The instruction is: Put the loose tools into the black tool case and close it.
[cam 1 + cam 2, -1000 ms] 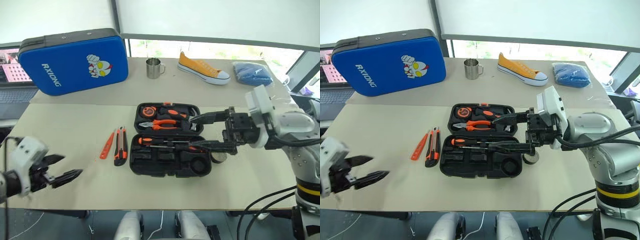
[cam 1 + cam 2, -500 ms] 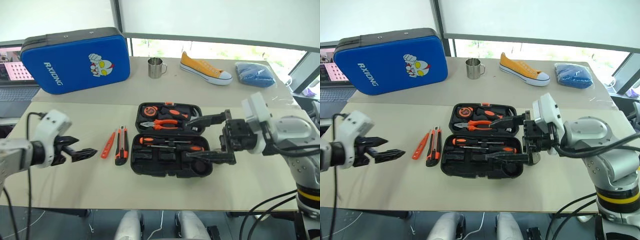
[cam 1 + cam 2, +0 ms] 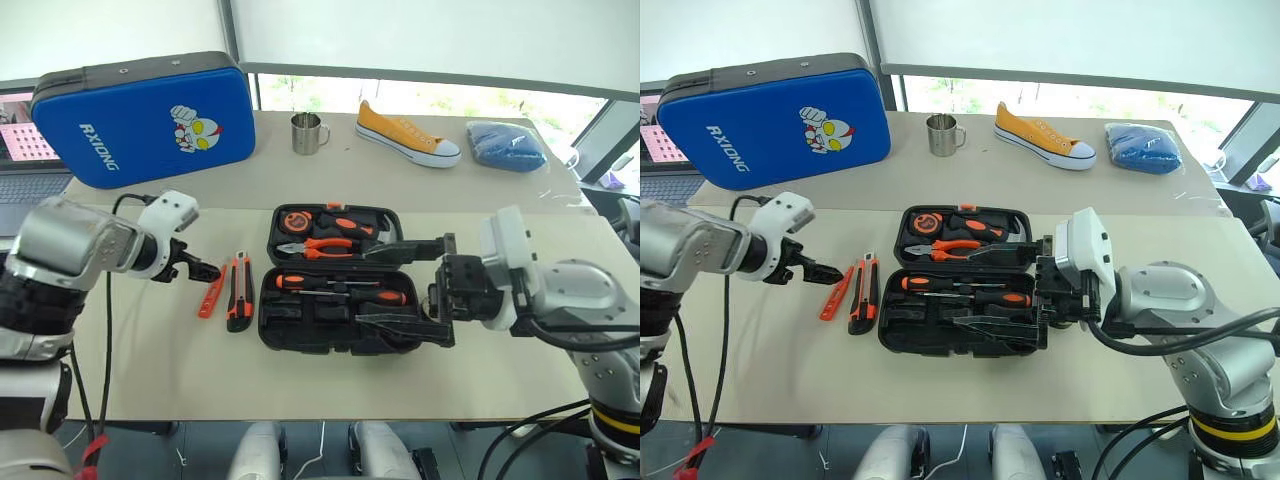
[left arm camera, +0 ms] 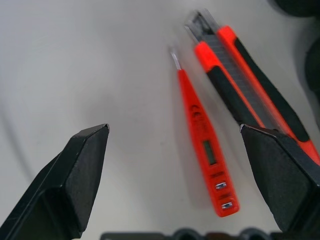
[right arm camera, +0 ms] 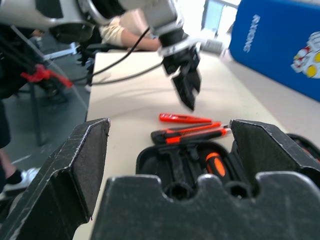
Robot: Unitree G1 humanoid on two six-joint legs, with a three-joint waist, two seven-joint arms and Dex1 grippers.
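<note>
The black tool case (image 3: 335,275) lies open in the middle of the beige worktop (image 3: 150,350), both halves flat. Two screwdrivers (image 3: 340,290) with black-and-orange handles sit in the near half; orange-handled pliers (image 3: 320,247) and a tape measure (image 3: 297,219) sit in the far half. Just beside the case, on the robot's left, the utility knife (image 3: 239,290) and the slim orange tool (image 3: 212,292) lie side by side on the worktop, close together but apart, both pointing away from the robot.

The left arm reaches in from the left with its wrist bent downward, so the left claw (image 3: 195,268) points down and toward the slim orange tool. It hangs near that tool without touching it. In the left wrist view its fingers (image 4: 75,180) stand wide, with the slim orange tool and the knife lying between them on the surface below.

The right arm is folded across the front of the robot, the right claw (image 3: 400,285) lying level and pointing to the robot's left over the right end of the case. Its fingers (image 5: 75,165) are spread wide and hold nothing.

At the back of the worktop stand a blue padded case (image 3: 140,120), a metal mug (image 3: 308,133), a yellow shoe (image 3: 405,135) and a blue bundle (image 3: 505,145).
</note>
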